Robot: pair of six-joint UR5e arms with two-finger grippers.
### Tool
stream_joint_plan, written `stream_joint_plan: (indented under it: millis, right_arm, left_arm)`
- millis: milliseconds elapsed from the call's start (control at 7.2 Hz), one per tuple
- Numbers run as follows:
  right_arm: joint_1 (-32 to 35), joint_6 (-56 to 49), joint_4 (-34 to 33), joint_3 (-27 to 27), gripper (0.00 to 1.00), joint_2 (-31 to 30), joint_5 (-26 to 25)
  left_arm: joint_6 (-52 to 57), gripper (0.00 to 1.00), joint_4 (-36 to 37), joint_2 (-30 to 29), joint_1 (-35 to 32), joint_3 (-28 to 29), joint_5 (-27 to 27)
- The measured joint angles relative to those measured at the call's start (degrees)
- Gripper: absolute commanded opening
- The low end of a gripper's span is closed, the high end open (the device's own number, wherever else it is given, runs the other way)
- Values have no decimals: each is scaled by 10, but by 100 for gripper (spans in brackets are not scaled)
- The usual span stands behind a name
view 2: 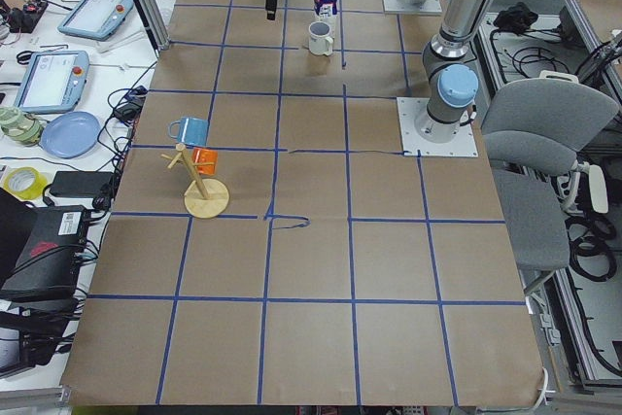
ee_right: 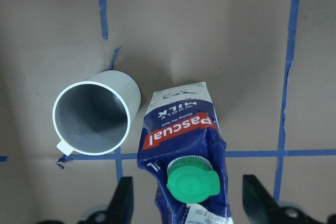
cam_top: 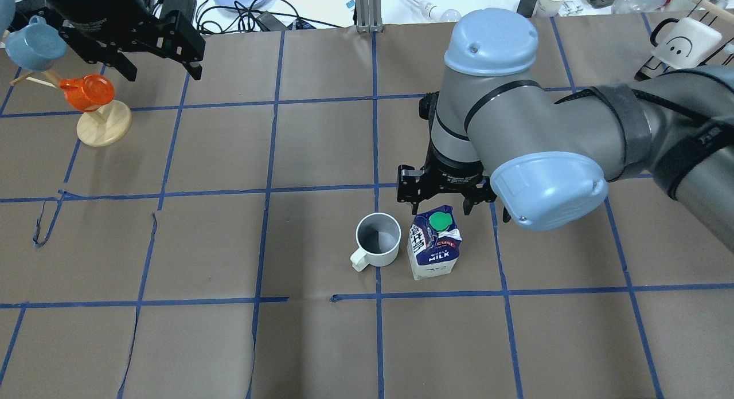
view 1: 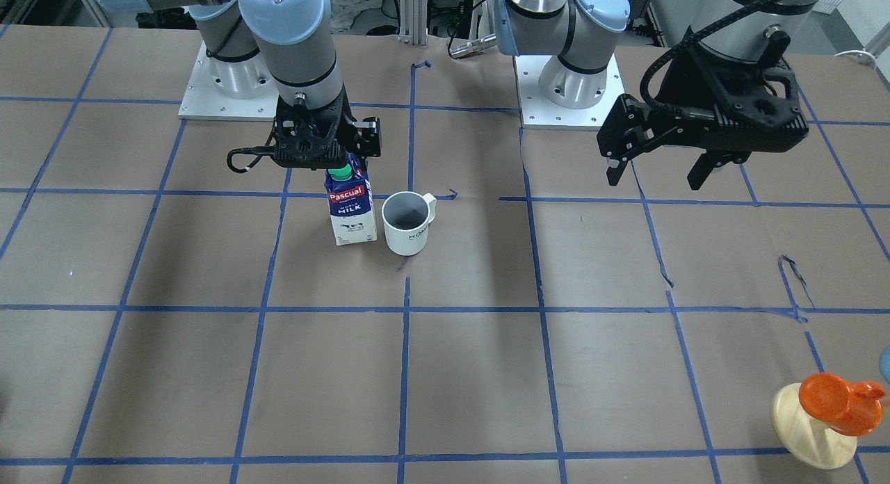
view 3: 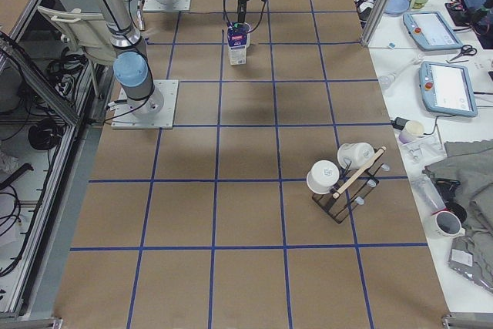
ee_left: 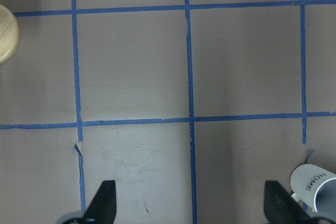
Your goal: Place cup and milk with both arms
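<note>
The milk point(view 1: 351, 213) stands upright on the table, with the white cup point(view 1: 408, 223) upright right beside it, a small gap between them. Both also show in the overhead view, the milk point(cam_top: 434, 247) and the cup point(cam_top: 377, 238). My right gripper point(cam_top: 440, 207) is open just over the carton's green cap. In the right wrist view its fingers point(ee_right: 123, 203) stand either side of the milk point(ee_right: 181, 135) with clear gaps, the cup point(ee_right: 94, 119) to the left. My left gripper point(view 1: 656, 180) is open, empty and raised, far from both; its wrist view catches the cup's edge point(ee_left: 315, 187).
A wooden stand holds an orange cup point(cam_top: 86, 92) and a blue cup point(cam_top: 31, 43) off to one side of my left gripper point(cam_top: 164, 73). A black rack with white mugs point(view 3: 343, 175) stands at the table's right end. Blue tape lines grid the brown table point(view 1: 487, 373).
</note>
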Motion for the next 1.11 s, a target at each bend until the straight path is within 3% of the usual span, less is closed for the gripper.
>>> stream_joint_plan:
  millis: [694, 1111]
  right_arm:
    - [-73, -14, 92, -187, 100, 1, -36]
    - [-106, -21, 125, -211, 100, 1, -44]
  left_arm:
    - [-1, 100, -1, 0, 0, 0, 0]
    - [-1, 100, -1, 0, 0, 0, 0]
